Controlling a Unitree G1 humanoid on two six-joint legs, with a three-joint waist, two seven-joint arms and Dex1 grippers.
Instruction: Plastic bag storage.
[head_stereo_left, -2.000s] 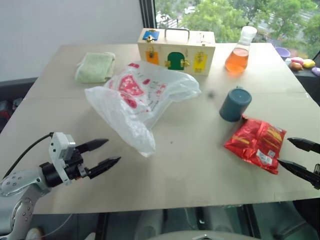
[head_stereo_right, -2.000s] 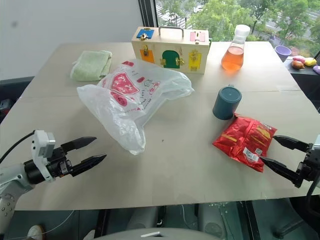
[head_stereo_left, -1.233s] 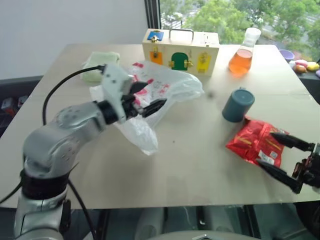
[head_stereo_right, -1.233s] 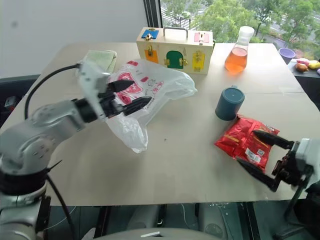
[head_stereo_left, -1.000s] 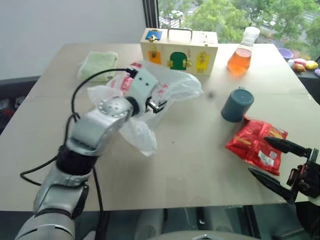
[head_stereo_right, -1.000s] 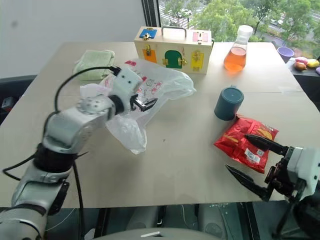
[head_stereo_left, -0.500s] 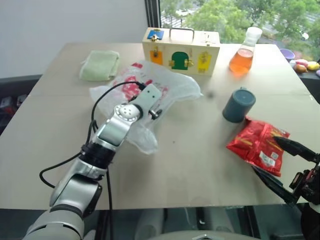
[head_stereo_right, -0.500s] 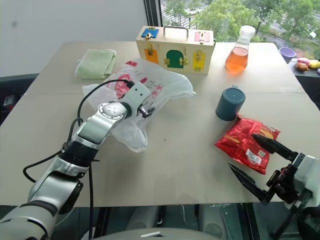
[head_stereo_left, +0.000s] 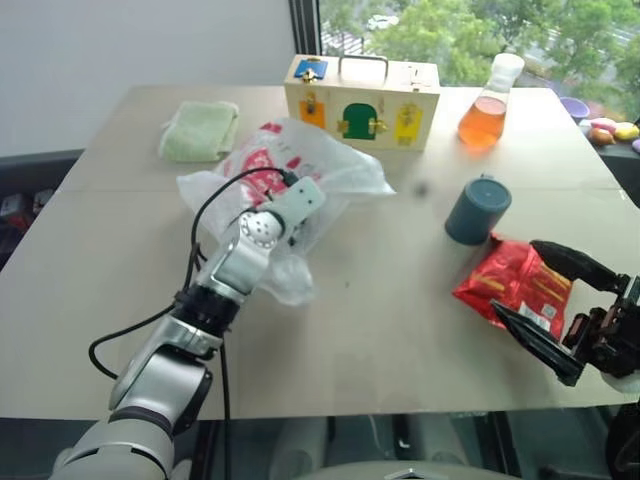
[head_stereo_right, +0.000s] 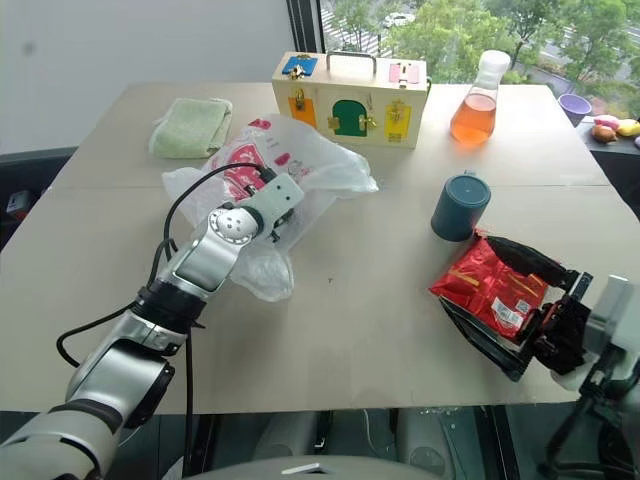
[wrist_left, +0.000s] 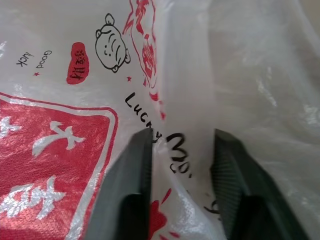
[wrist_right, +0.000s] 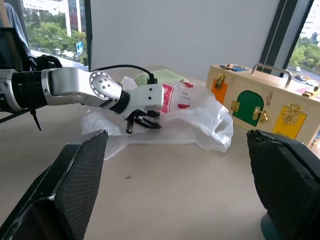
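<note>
Plastic bag (head_stereo_left: 300, 175): lies loose and crumpled on the worktop (head_stereo_left: 400, 330), left of centre, just near of the wooden latch box (head_stereo_left: 362, 88).
Left gripper (head_stereo_right: 283, 226): pressed into the middle of the bag; its fingers (wrist_left: 131, 200) are still closing on a fold of the printed film between them.
Right gripper (head_stereo_left: 560, 310): fingers spread wide, grasping nothing, hovering at the near right by the red snack packet (head_stereo_left: 515, 290).
Progress: early, I judge; the bag is just about to be gripped.
Left to do: gathering or folding the bag, then stowing it.
</note>
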